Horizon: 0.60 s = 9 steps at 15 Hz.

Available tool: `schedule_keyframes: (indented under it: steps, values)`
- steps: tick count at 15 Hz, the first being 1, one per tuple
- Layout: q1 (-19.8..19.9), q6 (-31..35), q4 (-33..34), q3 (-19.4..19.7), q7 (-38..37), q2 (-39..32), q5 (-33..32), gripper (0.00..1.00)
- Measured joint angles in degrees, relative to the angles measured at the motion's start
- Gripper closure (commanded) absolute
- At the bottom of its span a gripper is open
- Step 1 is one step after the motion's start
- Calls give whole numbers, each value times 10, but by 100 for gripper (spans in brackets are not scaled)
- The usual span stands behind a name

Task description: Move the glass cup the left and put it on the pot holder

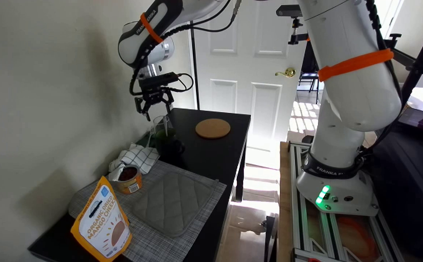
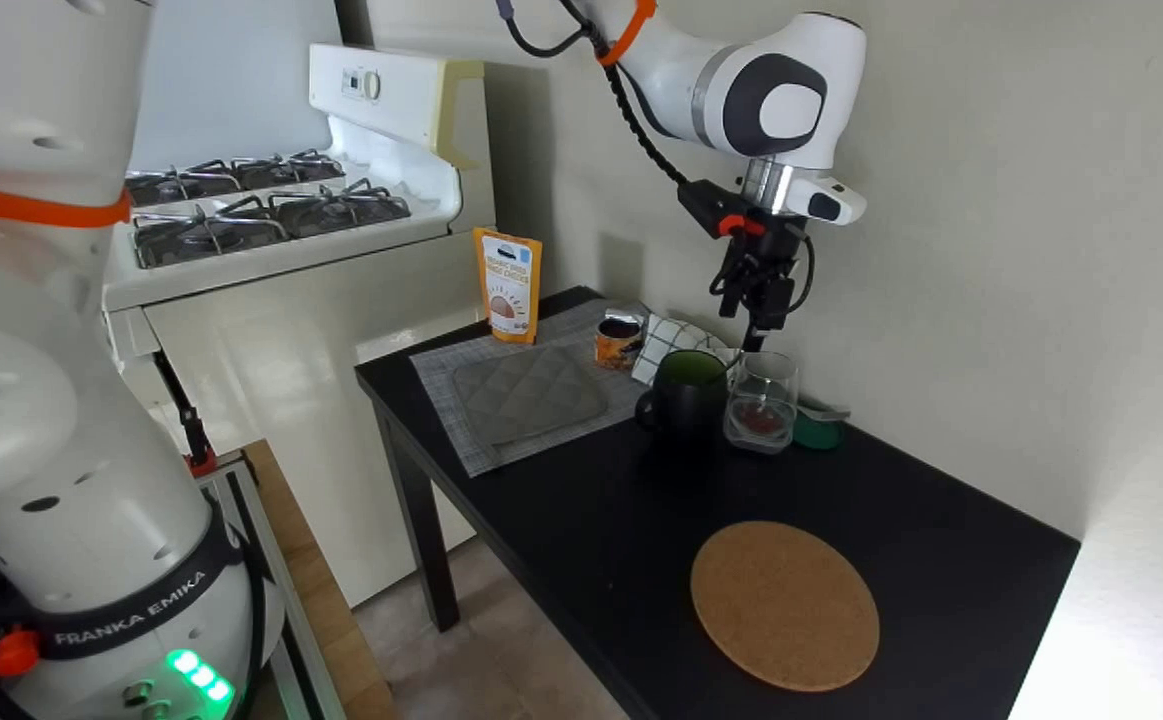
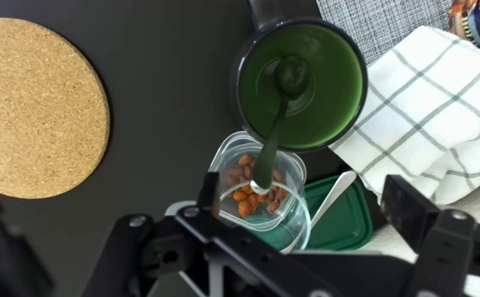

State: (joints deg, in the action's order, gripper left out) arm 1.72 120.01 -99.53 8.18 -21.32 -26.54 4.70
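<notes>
The gripper (image 3: 300, 192) is hovering with its jaws spread and pinching nothing, and just below it the clear glass cup (image 2: 767, 385) is standing in or on a plastic almond tub (image 3: 225, 152), which of the two I cannot tell. The cup's thin round wall is looking stiff, light, slick and breakable, probably asking for a soft squeeze on opposite sides below the rim, clear of the spoon (image 3: 277, 123) slanting out of the green-lined black mug (image 2: 686, 405). Farther off, the square quilted pot holder (image 1: 175, 203) is lying flat and soft-looking on the woven grey placemat (image 1: 160, 249).
</notes>
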Motion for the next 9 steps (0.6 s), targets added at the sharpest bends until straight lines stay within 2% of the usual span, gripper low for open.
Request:
schedule_keyframes:
  steps: [6,9]
  values:
    - [13,3,-13,9,0,7,0,0]
    - [23,46,-41,15,-1,23,0,0]
